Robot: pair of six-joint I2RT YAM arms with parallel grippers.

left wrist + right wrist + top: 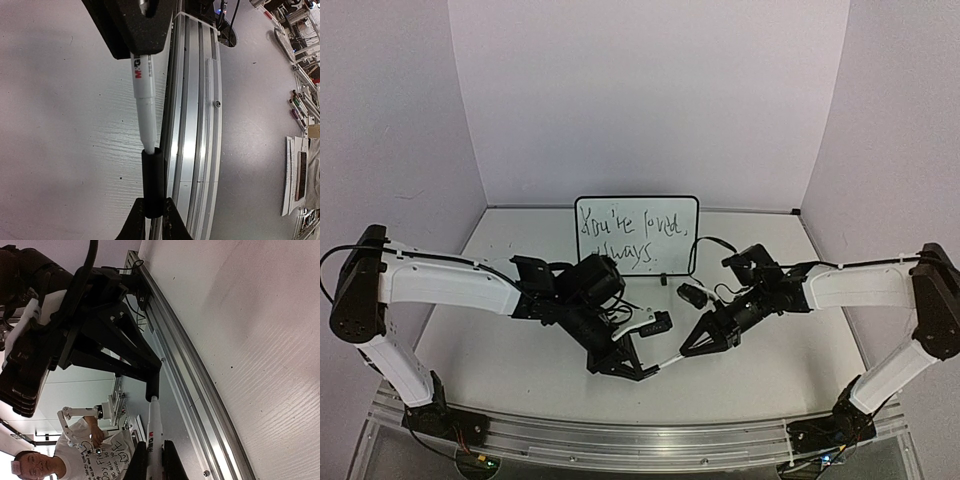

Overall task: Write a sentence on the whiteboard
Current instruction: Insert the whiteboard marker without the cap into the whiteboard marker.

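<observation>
Whiteboard (678, 255) stood upright at far tabletop (500, 360) edge, sentence (630, 238) written, behind both arms. Left jaws gripped cap (153, 180), right jaws marker (142, 95) barrel. Marker axis ran between them, cap partly on.

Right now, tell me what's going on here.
The sentence is written on the whiteboard. In front of it the two arms meet: the right gripper is shut on the marker, and the left gripper is shut on its black cap, with the marker's tip inside the cap. It looks like recapping, though that's a guess.
</observation>
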